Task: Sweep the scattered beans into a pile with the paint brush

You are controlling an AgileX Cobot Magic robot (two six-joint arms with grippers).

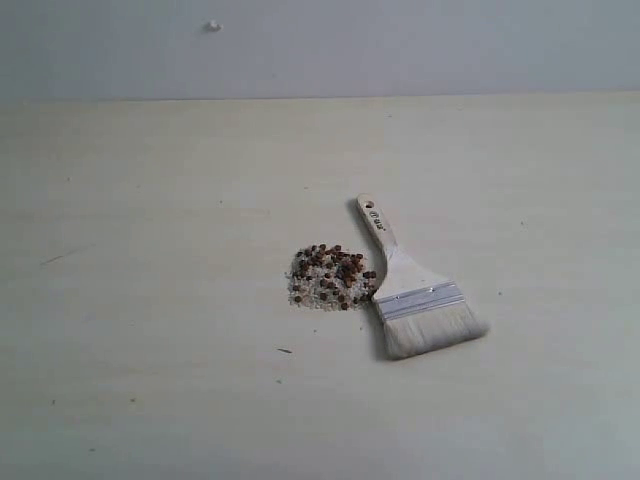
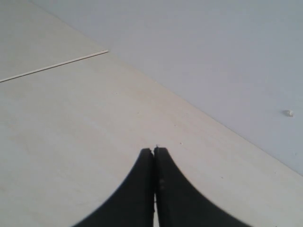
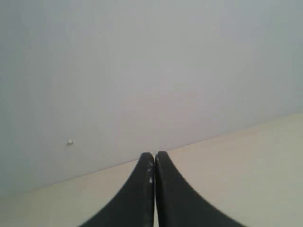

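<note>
Exterior view: pale cream wooden table w/ a compact pile of tiny round dark reddish-brown beans mixed w/ fine whitish grains, roughly mid-table. A wide flat paint brush lies flat on the table, just right of the pile. Its pale wooden handle, w/ a hole at the end, points away toward the plain grey-white wall. The silver metal ferrule sits level w/ the pile's lower right edge; touching or just short of it, can't tell. The off-white bristles face the near side of the table. The brush lies free, w/ its shadow along its left side. A small dark fleck sits apart, below the pile.

Left wrist view: black left gripper, fingers pressed together tip to tip, fully closed, gripping nothing. It hangs over bare table near the wall edge, w/ a thin pale line crossing the surface further off.

Right wrist view: black right gripper, same state: fingers closed tight & empty, aimed at where table meets wall. A tiny white speck is on the wall.
</note>
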